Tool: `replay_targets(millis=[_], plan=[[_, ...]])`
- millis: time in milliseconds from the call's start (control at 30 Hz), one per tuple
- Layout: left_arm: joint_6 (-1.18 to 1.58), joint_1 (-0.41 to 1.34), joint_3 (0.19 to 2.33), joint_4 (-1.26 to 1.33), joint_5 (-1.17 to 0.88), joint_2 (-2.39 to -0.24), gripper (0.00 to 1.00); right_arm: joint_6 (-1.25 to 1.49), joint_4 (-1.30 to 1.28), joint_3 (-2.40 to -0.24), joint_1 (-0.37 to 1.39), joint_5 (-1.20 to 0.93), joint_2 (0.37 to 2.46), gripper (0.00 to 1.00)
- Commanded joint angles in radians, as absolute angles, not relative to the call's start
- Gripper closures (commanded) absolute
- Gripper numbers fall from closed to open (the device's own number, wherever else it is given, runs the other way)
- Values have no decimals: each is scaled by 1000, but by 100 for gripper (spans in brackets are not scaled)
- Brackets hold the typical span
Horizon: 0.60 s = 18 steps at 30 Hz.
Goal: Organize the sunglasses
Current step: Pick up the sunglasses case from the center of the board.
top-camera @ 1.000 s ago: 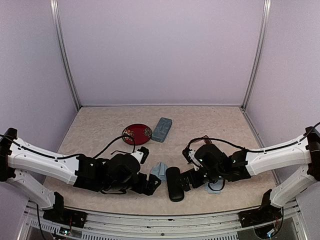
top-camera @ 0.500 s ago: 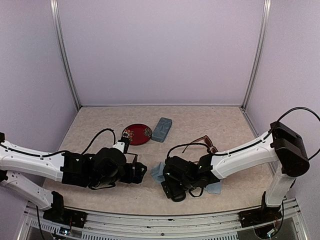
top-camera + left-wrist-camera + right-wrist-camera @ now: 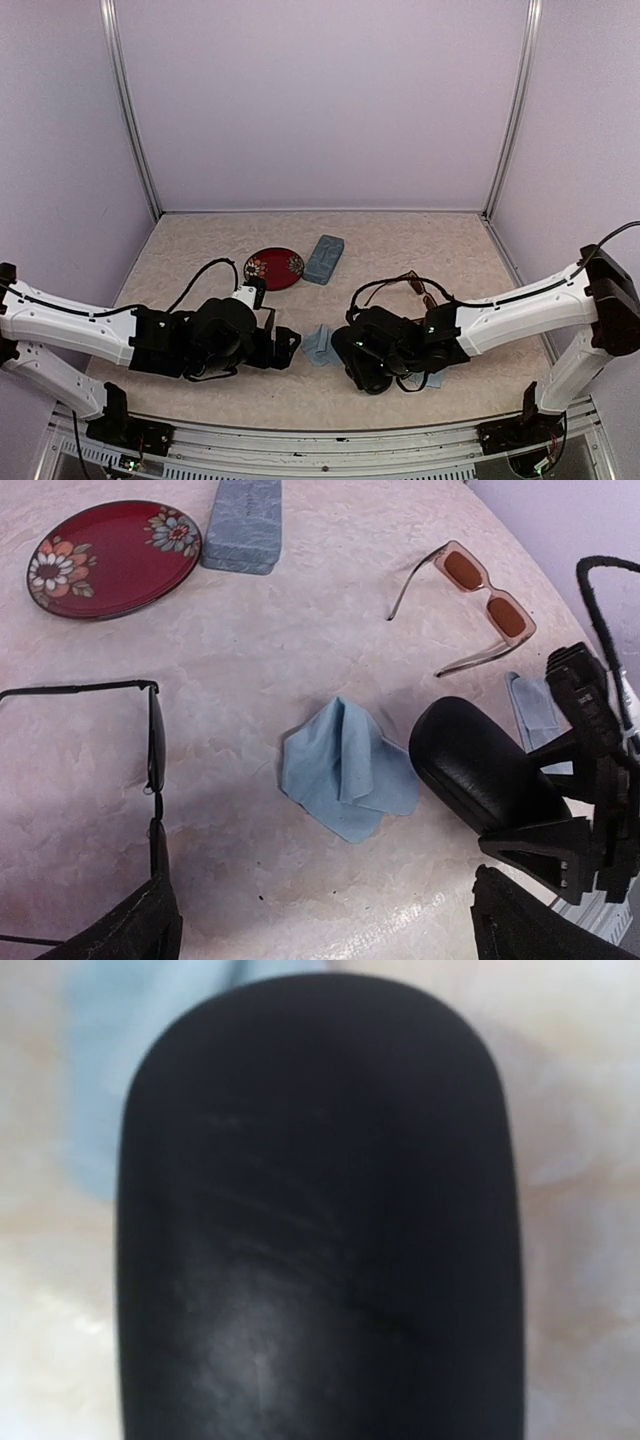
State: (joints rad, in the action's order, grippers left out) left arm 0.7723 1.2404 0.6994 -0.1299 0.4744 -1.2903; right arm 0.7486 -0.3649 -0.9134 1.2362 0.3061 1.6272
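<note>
Since only the overhead camera takes in the room: lilac walls, aluminium corner posts, beige marbled desk (image 3: pixel 200 250).

Overhead, left to right:
- red floral plate (image 3: pixel 274 267)
- blue-grey case (image 3: pixel 324 259)
- crumpled blue cloth (image 3: pixel 320 343)
- reddish-brown sunglasses (image 3: pixel 415 285), temples unfolded, towards the back right, apart from everything else

The left wrist cam adds what the arms hide from above:
- The black-framed sunglasses (image 3: pixel 155 750) lie temples unfolded on the near-left desk, just beside the left fingers (image 3: pixel 135 930). Can't tell whether they touch.
- The left fingers are spread wide and hold nothing.
- The black oval case (image 3: pixel 480 770) sits right of the cloth.
- A second, flat blue cloth (image 3: pixel 535 705) lies beyond the case.
- The right fingers (image 3: pixel 545 842) are at the case's near end. They stand partly open, and most likely grip it.

On the right wrist cam the case fills the frame, with a blur of blue cloth and desk at the edges. Its own fingers are out of shot.
</note>
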Motion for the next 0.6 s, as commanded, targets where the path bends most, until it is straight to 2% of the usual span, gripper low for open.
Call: replay_targets(millis=[0,233,567], plan=[[677,1242,639,79,415,-1263,2,614,-200,-823,1215,255,1444,39],[504,1212,534,400,156,-1200,2,433,-25,-729,1125,-22,1211,39],[315,1155,591,501,-128,-1251,1,285,15,-791,1097,-171,1187,38]])
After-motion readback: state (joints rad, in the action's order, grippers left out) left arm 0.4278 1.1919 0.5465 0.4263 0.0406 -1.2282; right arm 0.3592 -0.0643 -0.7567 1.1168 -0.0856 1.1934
